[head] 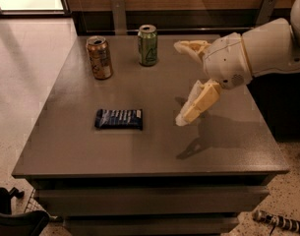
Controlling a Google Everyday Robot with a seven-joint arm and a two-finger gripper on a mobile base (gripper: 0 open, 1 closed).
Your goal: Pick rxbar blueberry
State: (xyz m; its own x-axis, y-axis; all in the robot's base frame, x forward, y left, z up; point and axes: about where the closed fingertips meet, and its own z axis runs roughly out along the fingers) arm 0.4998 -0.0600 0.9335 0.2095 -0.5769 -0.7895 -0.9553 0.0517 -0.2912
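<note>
The rxbar blueberry [118,119] is a flat dark navy wrapper with white lettering, lying flat on the grey table [154,151] left of centre. My gripper [181,82] hangs above the table's middle right, to the right of the bar and well apart from it. Its two cream fingers are spread wide, one finger [189,46] up toward the back, the other finger [197,103] lower and nearer. It holds nothing.
A brown-orange can [99,57] stands at the back left of the table. A green can [147,44] stands at the back centre, just left of the upper finger. A dark counter and wall run behind the table; tiled floor lies to the left.
</note>
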